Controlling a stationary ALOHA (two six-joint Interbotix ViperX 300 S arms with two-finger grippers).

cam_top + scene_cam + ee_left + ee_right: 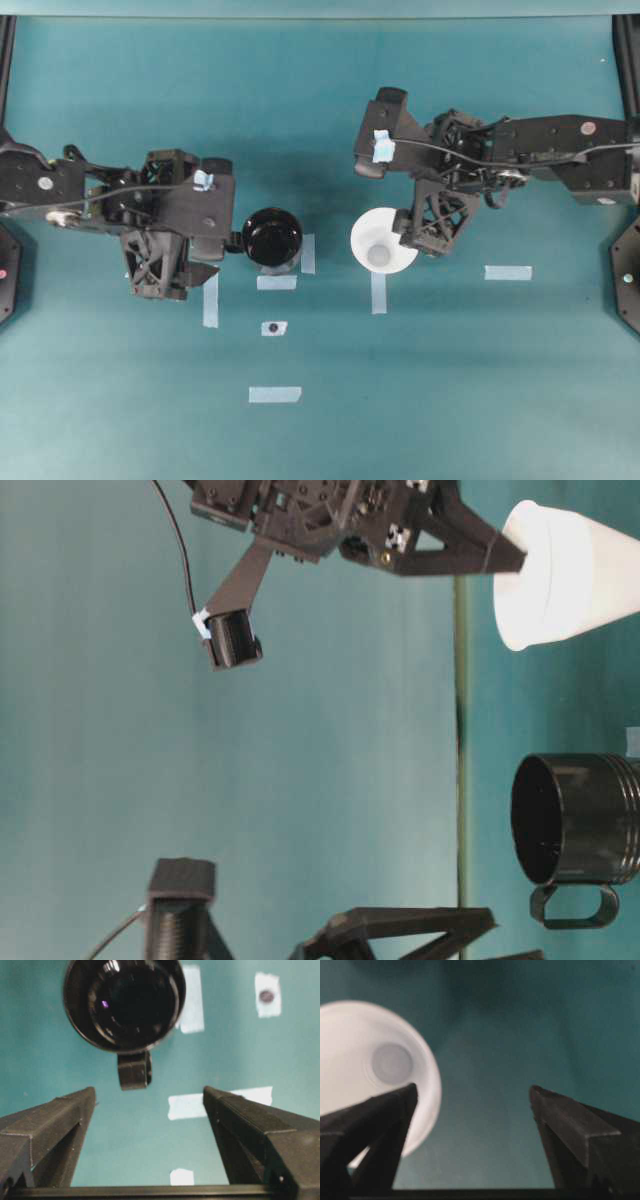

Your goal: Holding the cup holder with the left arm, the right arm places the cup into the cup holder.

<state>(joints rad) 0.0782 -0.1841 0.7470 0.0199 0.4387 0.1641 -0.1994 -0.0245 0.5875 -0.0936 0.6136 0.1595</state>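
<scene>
One cup holder (pixel 272 238) stands upright on the teal table (pixel 450 400), its open mouth facing up, so its axis runs vertical; its stubby handle tab (pixel 134 1070) points toward the left arm's gripper (pixel 150 1102). That gripper is spread wide and grasps nothing: in the left wrist view both fingers (pixel 55 1120) sit apart on either side of the handle tab, short of it. One white cup (pixel 383 241) also stands upright, wide rim up and small base down on the table, well to the right of the holder and separate from it. The right arm's gripper (pixel 472 1102) is likewise spread wide and released; in the right wrist view one finger (pixel 380 1125) overlaps the cup's rim while the other stands clear over bare table, so the cup lies off to one side rather than between the fingers. Whether that finger touches the rim cannot be told. Eight pale tape strips (pixel 508 272) lie on the table around the two objects, one of them carrying a dark dot (pixel 272 328).
</scene>
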